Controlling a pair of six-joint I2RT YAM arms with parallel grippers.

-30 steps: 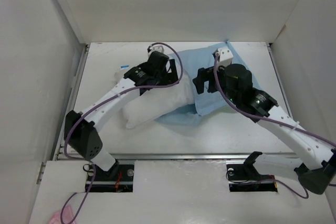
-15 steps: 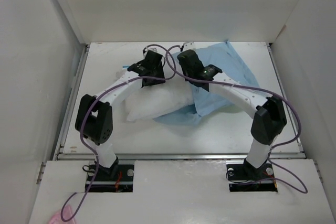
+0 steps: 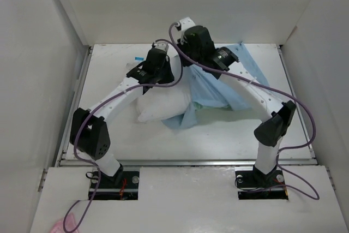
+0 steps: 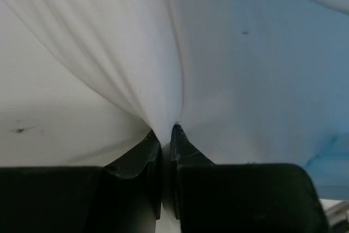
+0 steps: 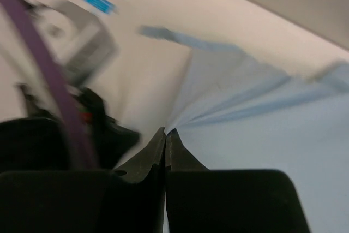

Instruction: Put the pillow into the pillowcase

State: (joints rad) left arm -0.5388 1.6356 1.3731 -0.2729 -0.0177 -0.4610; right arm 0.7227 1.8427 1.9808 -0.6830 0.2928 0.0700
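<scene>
The white pillow (image 3: pixel 161 107) lies in the middle of the table, its right end under the light blue pillowcase (image 3: pixel 232 88). A mint-green inner side (image 3: pixel 210 107) shows at the pillowcase's near edge. My left gripper (image 4: pixel 163 132) is shut on a pinched fold of the pillow (image 4: pixel 109 53), with the pillowcase (image 4: pixel 262 69) just to its right. In the top view the left gripper (image 3: pixel 159 69) sits at the pillow's far end. My right gripper (image 5: pixel 166 130) is shut on a bunched edge of the pillowcase (image 5: pixel 256 107). Seen from above, the right gripper (image 3: pixel 190 58) holds that edge lifted near the back.
White walls enclose the table (image 3: pixel 109 80) at the back and both sides. The right arm (image 3: pixel 256 94) arches over the pillowcase, close to the left arm's wrist (image 5: pixel 76 47) with its purple cable. A small blue tag (image 5: pixel 98 1) shows at the far left.
Both grippers have gone from open to shut. The right arm swung left and back and now lifts the pillowcase edge. The left gripper closed on the pillow's far end.
</scene>
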